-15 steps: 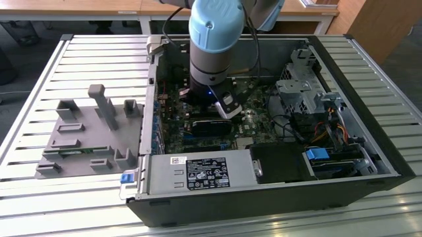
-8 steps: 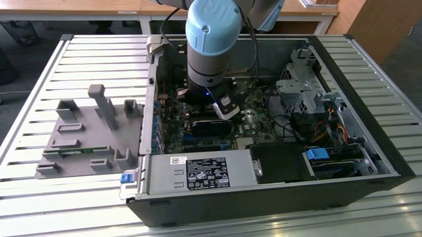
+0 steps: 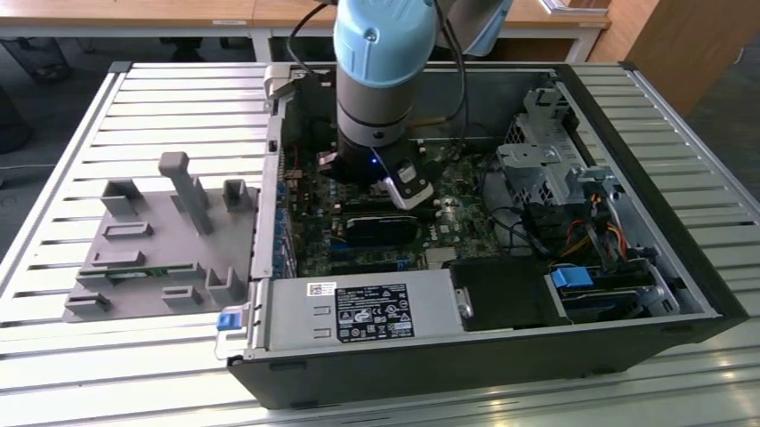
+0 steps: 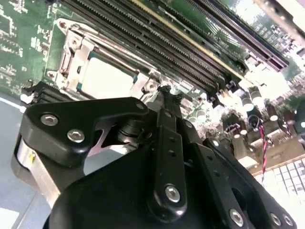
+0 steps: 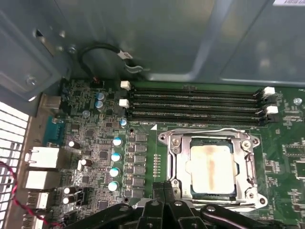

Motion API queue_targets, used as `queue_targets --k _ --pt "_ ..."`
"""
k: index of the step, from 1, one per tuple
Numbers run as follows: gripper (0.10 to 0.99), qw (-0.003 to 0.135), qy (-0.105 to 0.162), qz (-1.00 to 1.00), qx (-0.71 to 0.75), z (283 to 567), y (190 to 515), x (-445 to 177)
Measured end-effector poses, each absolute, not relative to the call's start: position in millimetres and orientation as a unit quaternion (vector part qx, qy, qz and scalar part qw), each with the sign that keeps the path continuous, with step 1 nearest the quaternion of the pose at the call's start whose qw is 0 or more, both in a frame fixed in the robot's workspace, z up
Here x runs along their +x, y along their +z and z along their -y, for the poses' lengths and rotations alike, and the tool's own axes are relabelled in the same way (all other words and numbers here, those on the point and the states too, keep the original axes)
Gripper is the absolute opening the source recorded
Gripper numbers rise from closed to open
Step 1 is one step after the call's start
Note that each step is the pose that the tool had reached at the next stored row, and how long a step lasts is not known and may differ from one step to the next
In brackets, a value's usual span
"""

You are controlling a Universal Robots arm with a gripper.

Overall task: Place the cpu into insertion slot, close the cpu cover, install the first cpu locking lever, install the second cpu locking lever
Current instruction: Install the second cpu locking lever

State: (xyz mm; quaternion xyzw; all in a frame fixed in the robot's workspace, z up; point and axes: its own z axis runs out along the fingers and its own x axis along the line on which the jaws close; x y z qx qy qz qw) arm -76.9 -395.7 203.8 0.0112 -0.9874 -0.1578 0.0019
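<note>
My fingers [image 5: 164, 191] are pressed together, holding nothing, beside the chip [image 5: 213, 168] under its metal cover [image 5: 178, 157] (thin, stiff, probably fragile; touch only edges).

No text can be read off with certainty; a black label [image 3: 373, 313] with white print and small symbols is seen on the grey power supply box [image 3: 356, 316] in the exterior view, its characters too small to be made out; a smaller white sticker [image 3: 320, 288] is set at the label's corner, likewise illegible; faint white markings are printed on the green circuit board [image 5: 95, 138], none decipherable.
</note>
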Motion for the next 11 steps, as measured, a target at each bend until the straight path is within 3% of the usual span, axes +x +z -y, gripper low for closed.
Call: queue_targets --k 11 --pt "0.106 0.002 -0.158 0.987 0.011 396 219 -77"
